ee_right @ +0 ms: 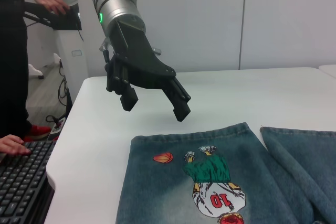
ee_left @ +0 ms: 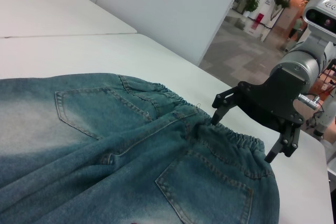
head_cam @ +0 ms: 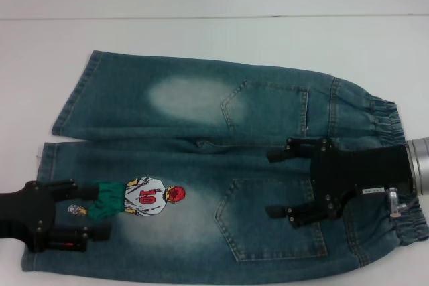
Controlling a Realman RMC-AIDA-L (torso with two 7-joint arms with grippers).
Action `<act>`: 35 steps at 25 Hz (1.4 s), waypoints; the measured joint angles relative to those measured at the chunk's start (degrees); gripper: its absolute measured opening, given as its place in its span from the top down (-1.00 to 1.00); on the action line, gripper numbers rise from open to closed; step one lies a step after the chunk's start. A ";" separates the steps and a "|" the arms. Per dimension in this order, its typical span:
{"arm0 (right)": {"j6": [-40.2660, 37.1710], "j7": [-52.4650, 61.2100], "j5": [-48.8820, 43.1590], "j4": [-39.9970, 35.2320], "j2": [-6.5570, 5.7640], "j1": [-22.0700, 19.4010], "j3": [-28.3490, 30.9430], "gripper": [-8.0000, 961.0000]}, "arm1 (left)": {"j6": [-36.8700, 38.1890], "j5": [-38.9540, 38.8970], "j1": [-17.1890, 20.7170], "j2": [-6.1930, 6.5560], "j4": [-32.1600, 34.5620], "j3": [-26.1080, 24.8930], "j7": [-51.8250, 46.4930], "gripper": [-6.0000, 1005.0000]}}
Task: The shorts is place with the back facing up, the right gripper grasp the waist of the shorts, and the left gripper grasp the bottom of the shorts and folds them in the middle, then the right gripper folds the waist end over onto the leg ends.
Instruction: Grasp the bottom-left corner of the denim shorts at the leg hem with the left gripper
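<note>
- The shorts (head_cam: pixel 221 172) lay flat on the white tabletop (head_cam: pixel 201 38), back up, cartoon print reading "10" (head_cam: pixel 147 199).
- Right gripper (head_cam: pixel 278 183) hovered wide open, empty, over the waist (head_cam: pixel 402 165).
- Left gripper (head_cam: pixel 82 211) hovered open, empty, above the left leg hem; keyboard (ee_right: pixel 21 177) beyond.

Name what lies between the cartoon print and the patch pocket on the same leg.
Only bare faded denim of the shorts, seen in the head view between the cartoon print and the patch pocket.
</note>
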 joint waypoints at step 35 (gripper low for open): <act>-1.93 0.16 0.00 -2.91 -0.28 -0.88 0.42 -0.98 | 0.58 6.30 -0.91 -0.04 17.06 3.76 -32.80 -0.85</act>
